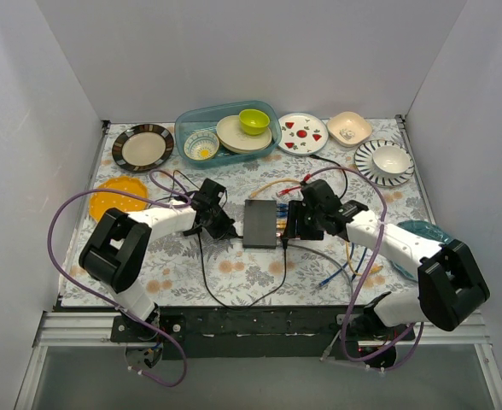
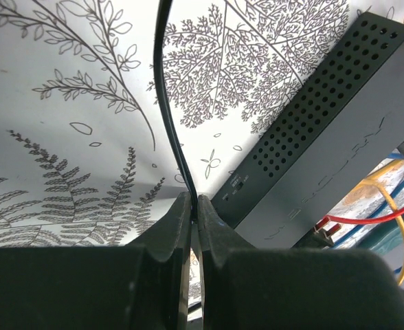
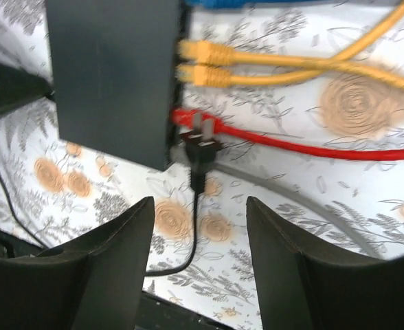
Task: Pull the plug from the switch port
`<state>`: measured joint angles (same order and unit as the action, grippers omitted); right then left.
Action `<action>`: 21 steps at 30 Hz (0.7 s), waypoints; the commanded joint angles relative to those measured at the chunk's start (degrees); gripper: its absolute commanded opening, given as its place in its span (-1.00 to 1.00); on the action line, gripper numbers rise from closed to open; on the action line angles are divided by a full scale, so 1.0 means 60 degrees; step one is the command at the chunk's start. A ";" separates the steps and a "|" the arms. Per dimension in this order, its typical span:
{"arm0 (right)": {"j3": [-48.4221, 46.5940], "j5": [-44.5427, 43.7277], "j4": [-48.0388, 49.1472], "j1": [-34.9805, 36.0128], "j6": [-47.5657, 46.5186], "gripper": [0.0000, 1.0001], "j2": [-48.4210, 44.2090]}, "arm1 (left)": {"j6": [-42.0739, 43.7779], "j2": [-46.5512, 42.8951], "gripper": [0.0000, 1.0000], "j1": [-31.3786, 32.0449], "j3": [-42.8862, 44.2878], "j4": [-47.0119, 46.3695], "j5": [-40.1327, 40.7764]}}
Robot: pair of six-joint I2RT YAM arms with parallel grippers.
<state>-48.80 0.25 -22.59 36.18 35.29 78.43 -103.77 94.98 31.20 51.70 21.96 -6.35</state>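
Nearest the bases, the left tool [image 2: 194,203] is pinched shut on a thin black cord [image 2: 182,172] just beside the switch [image 1: 259,224]. At the socket edge, the right tool [image 3: 200,206] is held wide open, with the black plug [image 3: 200,148] framed between its fingers, right against the red cable [image 3: 291,146]. Trouble to be expected: the red cable gets caught in the same pinch, or the whole switch gets dragged if it isn't braced. Further out, the floral surface [image 1: 234,273] is littered with loose cables, a strawberry plate [image 1: 302,134] is parked at the far edge, and everything's boxed in by white walls [image 1: 234,51].
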 commanded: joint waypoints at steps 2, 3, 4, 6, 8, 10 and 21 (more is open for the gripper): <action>0.0207 0.0456 0.0190 0.0634 0.0065 0.29 -0.0256 | -0.0357 0.0049 -1.00 0.0029 0.0069 -0.0583 -0.0407; 0.0251 0.0471 0.0292 0.0721 0.0124 0.29 -0.0197 | -0.0357 0.0049 -1.00 0.0058 0.0084 -0.0583 -0.0363; 0.0310 0.0471 0.0351 0.0867 0.0168 0.29 -0.0124 | -0.0328 0.0020 -1.00 0.0073 0.0128 -0.0598 -0.0363; 0.0427 0.0456 0.0556 0.0971 0.0241 0.28 0.0125 | -0.0284 -0.0112 -1.00 0.0073 0.0172 -0.0540 -0.0174; 0.0457 0.0296 0.0542 0.1030 0.0329 0.26 0.0461 | -0.0167 -0.0301 -0.77 0.0073 0.0347 -0.0349 0.0032; 0.0399 0.0047 0.0237 0.1044 0.0432 0.23 0.0754 | 0.0037 -0.0434 -0.50 0.0073 0.0682 -0.0101 0.0295; 0.0106 -0.1929 -0.0847 0.1059 0.1017 0.53 -0.1425 | 0.1605 -0.2366 0.25 0.0466 0.1229 -0.0054 0.0725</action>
<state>-45.58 -4.32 -23.83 42.26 39.07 76.97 -99.35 88.23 31.53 59.13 24.08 -1.45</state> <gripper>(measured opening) 0.740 0.621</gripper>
